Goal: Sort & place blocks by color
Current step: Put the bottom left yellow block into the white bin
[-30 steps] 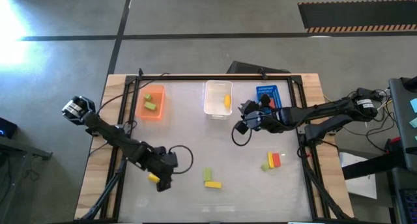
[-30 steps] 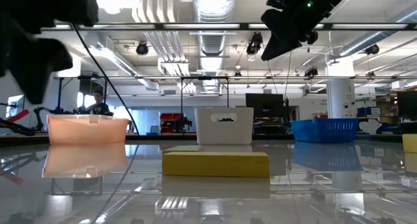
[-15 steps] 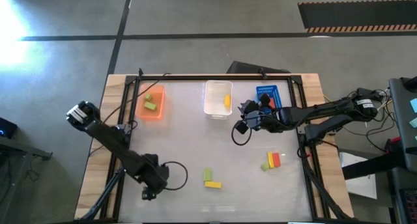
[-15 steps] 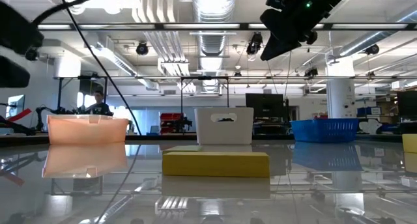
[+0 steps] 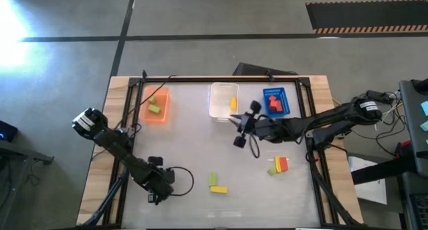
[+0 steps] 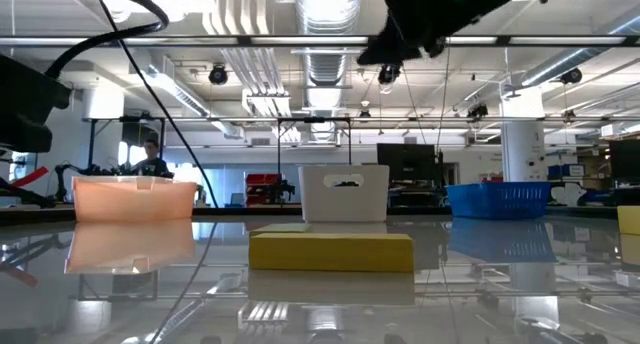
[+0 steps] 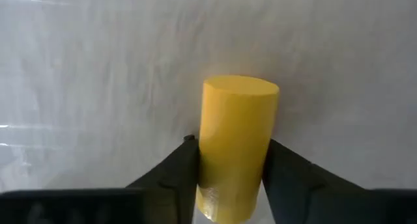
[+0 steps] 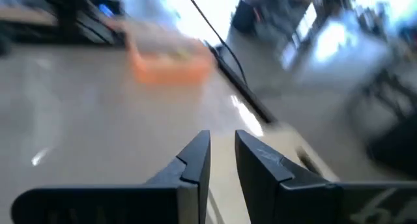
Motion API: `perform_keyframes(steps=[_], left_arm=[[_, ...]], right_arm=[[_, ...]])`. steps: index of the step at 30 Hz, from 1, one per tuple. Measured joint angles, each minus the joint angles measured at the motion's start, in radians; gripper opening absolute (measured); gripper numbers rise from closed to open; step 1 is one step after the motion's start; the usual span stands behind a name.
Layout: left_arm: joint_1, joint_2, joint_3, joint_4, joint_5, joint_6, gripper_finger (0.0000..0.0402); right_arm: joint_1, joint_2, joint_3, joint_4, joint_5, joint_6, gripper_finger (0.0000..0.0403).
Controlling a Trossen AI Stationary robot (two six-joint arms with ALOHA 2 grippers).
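Table: a pale glossy top (image 5: 200,143) in a dark frame, with both dark arms reaching in over it.
Right arm: stretched from the right side toward the middle; the right gripper (image 5: 239,128) hangs above the table just in front of the clear bin. Its fingers (image 8: 195,160) stand close together with a narrow gap between them and nothing in it.
Left arm: angled down along the left side to the near-left part of the table; the left gripper (image 5: 156,192) is low there. Its fingers (image 7: 174,174) press on both sides of a yellow block (image 7: 236,146), which lies between them.
Orange bin: (image 5: 156,114) at the far left, with two light green blocks (image 5: 154,105) inside.
Clear bin: (image 5: 215,107) at the far middle, holding a yellow piece (image 5: 233,103).
Blue bin: (image 5: 281,96) at the far right, with red blocks (image 5: 274,104) in it.
Loose blocks, near middle: a light green block (image 5: 212,179) just beside a long yellow block (image 5: 219,189), both lying flat.
Loose blocks, right: a small cluster (image 5: 279,165) of red, yellow and green pieces touching one another, well apart from the middle pair.
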Motion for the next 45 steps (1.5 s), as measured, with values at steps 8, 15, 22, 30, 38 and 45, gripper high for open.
perform_keyframes(steps=[8,15,22,30,38,45], left_arm=[[-0.001,-0.081,0.032,0.024,-0.293,-0.088,0.0116],[0.000,-0.204,-0.003,0.367,-0.764,0.206,0.0116],[0.042,-0.270,-0.108,0.916,-0.836,0.666,0.0116],[0.086,-0.271,-0.171,1.110,-0.836,0.768,0.0116],[0.134,-0.271,-0.172,1.111,-0.896,0.760,0.0116],[0.205,-0.270,-0.173,1.172,-0.937,0.758,0.0116]], right_arm=[[-0.003,0.054,0.058,0.230,-0.306,-0.207,0.0035],[-0.001,0.099,0.037,0.301,-0.543,-0.192,0.0027],[0.032,0.258,0.018,0.522,-0.597,-0.177,0.0027],[0.045,0.315,0.052,0.649,-0.631,-0.156,0.0057],[0.045,0.308,0.077,0.648,-0.652,-0.134,0.0179],[0.043,0.328,0.080,0.654,-0.553,-0.114,0.0252]])
